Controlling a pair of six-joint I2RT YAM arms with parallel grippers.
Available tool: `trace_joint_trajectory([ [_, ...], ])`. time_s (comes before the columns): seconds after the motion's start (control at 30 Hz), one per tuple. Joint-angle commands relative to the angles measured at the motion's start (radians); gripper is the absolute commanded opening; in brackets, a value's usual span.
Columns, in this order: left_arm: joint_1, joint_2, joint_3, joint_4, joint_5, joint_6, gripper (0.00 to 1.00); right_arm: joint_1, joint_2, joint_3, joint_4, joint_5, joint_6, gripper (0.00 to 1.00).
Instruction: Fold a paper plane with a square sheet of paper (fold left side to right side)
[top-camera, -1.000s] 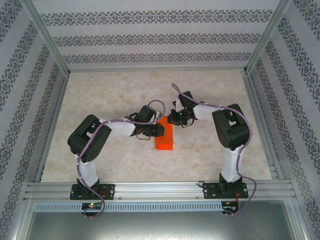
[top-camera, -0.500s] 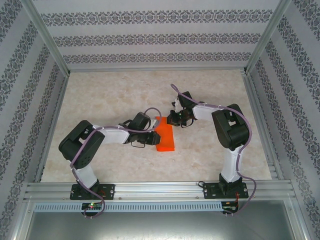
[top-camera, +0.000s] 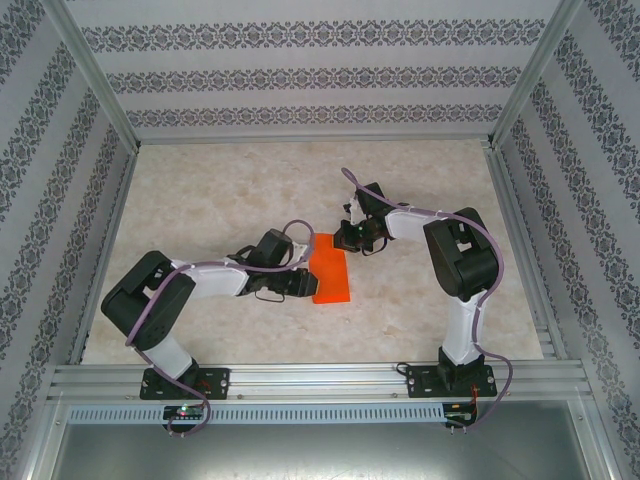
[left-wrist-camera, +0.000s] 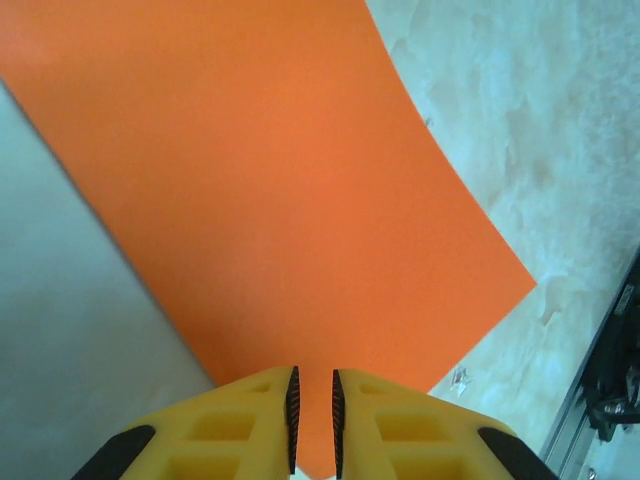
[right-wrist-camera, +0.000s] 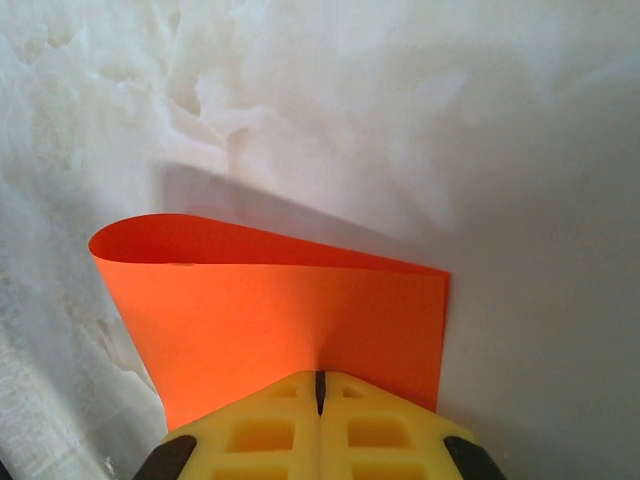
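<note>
At mid-table, right jaws pinch the orange paper (top-camera: 330, 278); left jaws are over it near its edge, barely apart.

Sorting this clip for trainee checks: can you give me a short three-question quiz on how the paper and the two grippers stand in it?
1. True or false: the square sheet of paper lies fully open as a flat square on the table.
2. Which end of the sheet is the right gripper at? A) the far end B) the near end C) well away from the sheet
3. Fill in: the left gripper is at the sheet's ___ long edge.
Key: 1 false, it is folded over into a narrow rectangle with a rounded fold; 2 A; 3 left.
</note>
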Motion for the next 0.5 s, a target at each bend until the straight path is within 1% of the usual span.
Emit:
trace_joint_trajectory([
  [0.0,0.012,0.034,0.052,0.086,0.045,-0.035,0.20,0.002,0.018,-0.005,-0.072,0.084,-0.013,0.00],
  [0.17,0.001,0.128,0.094,0.103,0.067,-0.031,0.19,0.006,0.018,-0.002,-0.073,0.084,-0.013,0.00],
  [0.27,-0.016,0.160,0.098,0.105,0.067,-0.025,0.19,0.007,0.016,-0.004,-0.074,0.086,-0.015,0.00],
  [0.47,-0.038,0.148,0.055,0.074,0.066,-0.022,0.19,0.007,0.009,-0.004,-0.090,0.098,-0.022,0.00],
])
